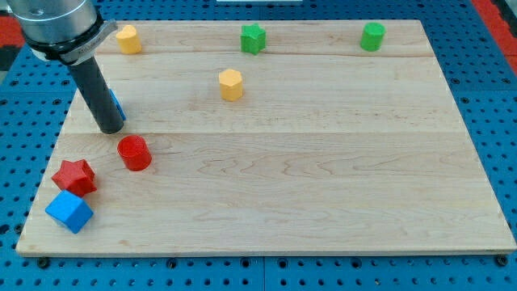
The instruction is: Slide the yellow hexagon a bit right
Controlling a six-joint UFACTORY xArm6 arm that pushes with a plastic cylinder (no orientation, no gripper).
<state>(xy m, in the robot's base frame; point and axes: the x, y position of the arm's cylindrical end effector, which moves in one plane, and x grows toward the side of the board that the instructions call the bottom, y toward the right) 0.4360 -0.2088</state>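
The yellow hexagon [231,84] stands on the wooden board [323,178], left of centre in the upper part. My tip [110,128] rests on the board well to the hexagon's left and a little lower. It stands just above the red cylinder [134,153]. A blue block [118,105] is mostly hidden behind the rod; its shape cannot be made out.
A second yellow block [128,38] sits at the top left. A green star [253,38] and a green cylinder [372,36] stand along the top edge. A red star [74,176] and a blue cube [69,211] lie at the lower left.
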